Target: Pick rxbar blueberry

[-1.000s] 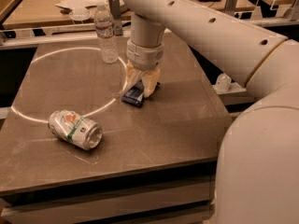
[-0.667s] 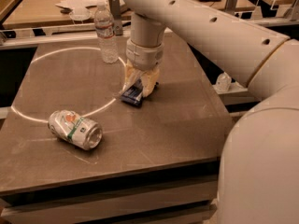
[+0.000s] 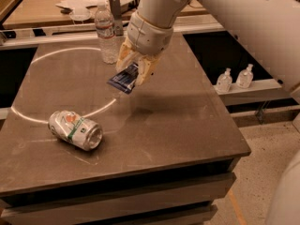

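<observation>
My gripper hangs over the middle of the dark table, its cream fingers shut on the rxbar blueberry. The bar is a flat dark navy wrapper with small white print. It is held tilted, clear of the table top, with its shadow on the surface below. The white arm comes down from the upper right.
A silver-green soda can lies on its side at the table's front left. A clear water bottle stands at the back, just left of the gripper. Two small bottles sit on a low shelf to the right. The table ends at the right and front.
The gripper has risen from the table with the rxbar blueberry in its fingers; the bar no longer rests on the surface. The can and the bottle have not moved.
</observation>
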Available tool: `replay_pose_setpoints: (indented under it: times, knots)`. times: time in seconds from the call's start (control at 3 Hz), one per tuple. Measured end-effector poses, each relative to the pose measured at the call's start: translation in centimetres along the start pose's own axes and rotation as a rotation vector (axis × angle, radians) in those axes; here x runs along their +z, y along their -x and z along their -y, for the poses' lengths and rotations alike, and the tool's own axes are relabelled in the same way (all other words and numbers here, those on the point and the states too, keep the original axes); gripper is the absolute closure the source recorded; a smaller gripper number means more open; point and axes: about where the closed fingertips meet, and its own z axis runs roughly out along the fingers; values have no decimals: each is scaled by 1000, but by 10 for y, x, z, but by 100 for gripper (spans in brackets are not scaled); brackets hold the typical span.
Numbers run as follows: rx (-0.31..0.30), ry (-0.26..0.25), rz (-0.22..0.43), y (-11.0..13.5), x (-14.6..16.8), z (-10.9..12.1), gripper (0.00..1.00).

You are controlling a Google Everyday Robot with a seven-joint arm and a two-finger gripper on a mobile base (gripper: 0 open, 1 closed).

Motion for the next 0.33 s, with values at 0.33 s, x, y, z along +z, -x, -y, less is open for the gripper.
replay_pose_setpoints:
  times: [0.33]
  knots:
    - [0, 0, 0, 0, 0, 0, 100]
